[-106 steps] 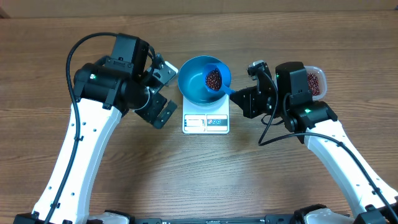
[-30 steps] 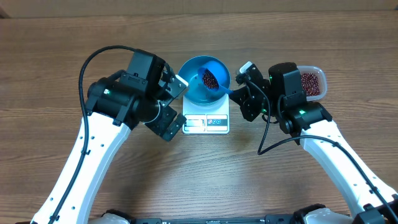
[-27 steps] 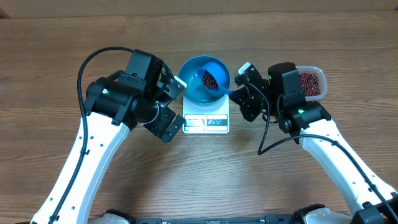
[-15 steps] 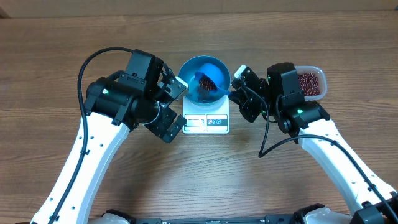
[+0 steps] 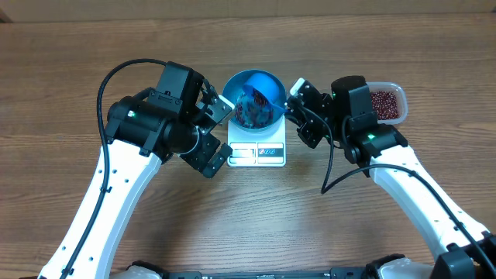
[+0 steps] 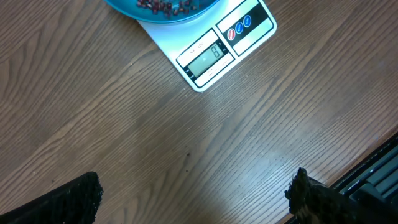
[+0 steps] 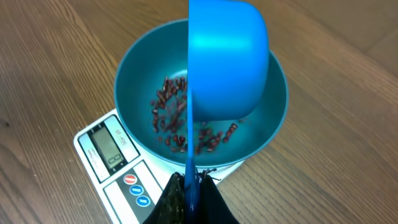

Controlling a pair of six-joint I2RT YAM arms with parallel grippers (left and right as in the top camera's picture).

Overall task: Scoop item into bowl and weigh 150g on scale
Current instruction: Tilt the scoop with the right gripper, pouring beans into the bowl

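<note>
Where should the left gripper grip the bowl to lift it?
Pinch the thin rim of the bowl on its left side from above, jaws straddling the wall. Its body looks too wide to span, and the scoop in the right gripper crowds the right side.

Left arm point(image 5: 94, 194) and right arm point(image 5: 426, 200) have white links, black joint housings, looped black cables.
</note>
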